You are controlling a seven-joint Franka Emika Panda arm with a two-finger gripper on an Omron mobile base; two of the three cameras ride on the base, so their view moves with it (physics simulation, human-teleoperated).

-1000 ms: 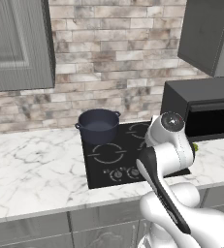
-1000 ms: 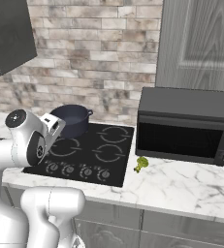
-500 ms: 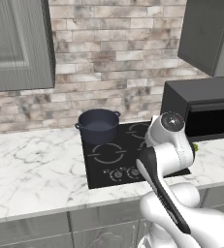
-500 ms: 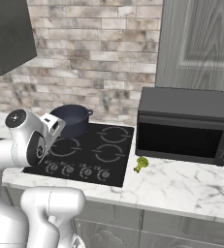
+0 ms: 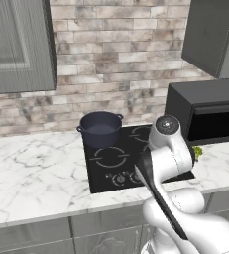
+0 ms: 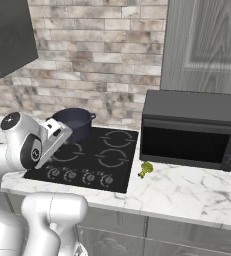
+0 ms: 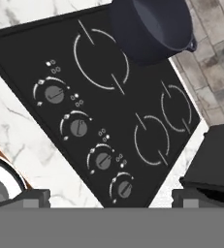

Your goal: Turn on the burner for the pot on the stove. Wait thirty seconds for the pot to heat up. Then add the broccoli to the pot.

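Pot (image 5: 101,128) stood on the rear left ring of the stove (image 6: 118,165), its grey inside bare, well apart from the broccoli (image 6: 146,169), which lay on the marble desk (image 5: 31,171) just beside the cooktop's right edge, in front of the microwave (image 6: 192,129). Gripper (image 7: 111,197) hung above the row of four knobs (image 7: 78,128), fingers (image 7: 33,197) spread wide and holding nothing. No knob was touched, so the burner step was judged not yet begun. Chief risk: the knobs were small, alike and closely set, so the hand could settle on the wrong one and heat an empty ring. Widely parted fingers might also straddle a knob and slip instead of turning it. The floret, small and near the microwave, could be nudged away during a later pick.
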